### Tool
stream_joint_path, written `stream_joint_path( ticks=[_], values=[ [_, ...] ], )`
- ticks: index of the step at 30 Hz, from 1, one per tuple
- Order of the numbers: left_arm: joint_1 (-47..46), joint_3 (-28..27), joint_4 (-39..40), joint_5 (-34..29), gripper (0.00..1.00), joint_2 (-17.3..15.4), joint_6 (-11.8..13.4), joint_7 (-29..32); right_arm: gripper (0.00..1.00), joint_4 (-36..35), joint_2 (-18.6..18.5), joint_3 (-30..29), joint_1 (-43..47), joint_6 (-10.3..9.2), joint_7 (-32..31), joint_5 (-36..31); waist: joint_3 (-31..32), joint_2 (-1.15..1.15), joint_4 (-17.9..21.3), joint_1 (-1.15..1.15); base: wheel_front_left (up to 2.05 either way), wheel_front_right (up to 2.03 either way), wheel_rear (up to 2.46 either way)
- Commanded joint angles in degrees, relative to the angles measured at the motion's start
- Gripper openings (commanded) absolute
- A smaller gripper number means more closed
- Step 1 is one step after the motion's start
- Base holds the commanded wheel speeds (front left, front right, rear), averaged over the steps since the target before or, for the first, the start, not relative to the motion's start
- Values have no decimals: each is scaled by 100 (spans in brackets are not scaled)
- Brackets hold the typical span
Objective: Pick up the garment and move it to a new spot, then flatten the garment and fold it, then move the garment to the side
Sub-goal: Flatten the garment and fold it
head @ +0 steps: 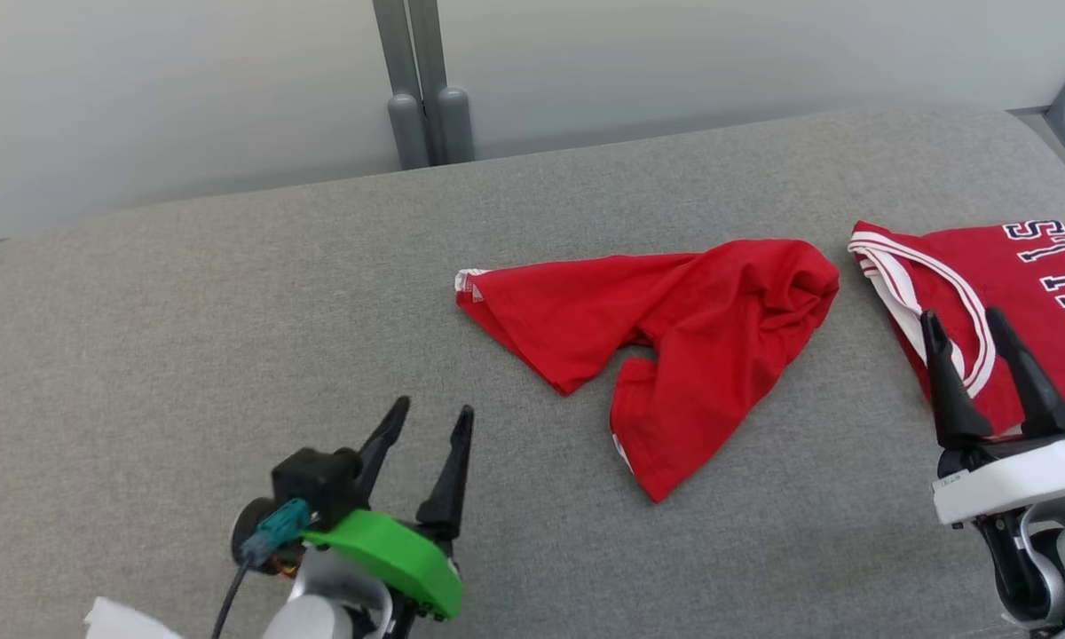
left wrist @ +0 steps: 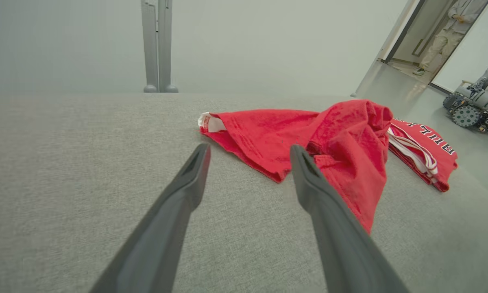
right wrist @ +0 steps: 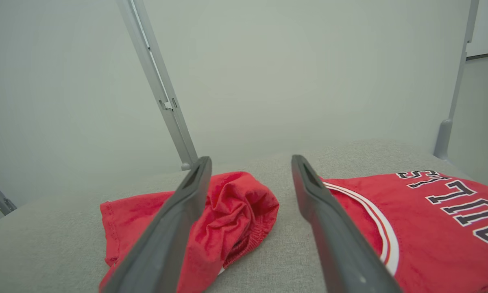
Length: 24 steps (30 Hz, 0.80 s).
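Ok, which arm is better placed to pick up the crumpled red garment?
Probably the left. The left end effector is open and aimed at the crumpled red garment just ahead; the right end effector is open too, but sits over the lettered jersey.

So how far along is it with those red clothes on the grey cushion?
Done, it seems: a red Bulls jersey lies folded at the right side of the cushion. In hand: nothing; the left gripper and right gripper are both open and empty. Left to do: the red shorts lie crumpled in the middle, not yet picked up, flattened, folded or set aside.
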State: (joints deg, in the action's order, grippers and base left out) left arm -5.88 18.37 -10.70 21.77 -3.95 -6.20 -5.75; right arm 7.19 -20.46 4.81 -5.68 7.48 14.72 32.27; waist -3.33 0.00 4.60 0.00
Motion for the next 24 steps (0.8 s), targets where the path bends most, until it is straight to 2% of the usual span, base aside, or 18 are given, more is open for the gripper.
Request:
stream_joint_path(
  ticks=[1,6,10,15,24],
  values=[
    [-209,153,-61,66,100,0,-42,201,100,8,-15,-47,-134,3,30,-57,-145,0,104,0,0,0,0],
    [-589,981,-458,578,100,67,-111,1250,100,47,-6,-81,-374,3,42,-93,-415,0,332,0,0,0,0],
    [-752,1505,-711,1154,100,89,-127,1744,100,97,73,-106,-501,3,51,-83,-569,0,580,0,0,0,0],
    [-987,1796,-996,1708,100,92,-132,1702,100,145,181,-87,-594,3,48,-43,-738,0,899,0,0,0,0],
    [-1481,2205,-1508,2200,100,91,-132,1404,100,128,322,-62,-665,3,51,-57,-888,0,1262,0,0,0,0]
  ],
)
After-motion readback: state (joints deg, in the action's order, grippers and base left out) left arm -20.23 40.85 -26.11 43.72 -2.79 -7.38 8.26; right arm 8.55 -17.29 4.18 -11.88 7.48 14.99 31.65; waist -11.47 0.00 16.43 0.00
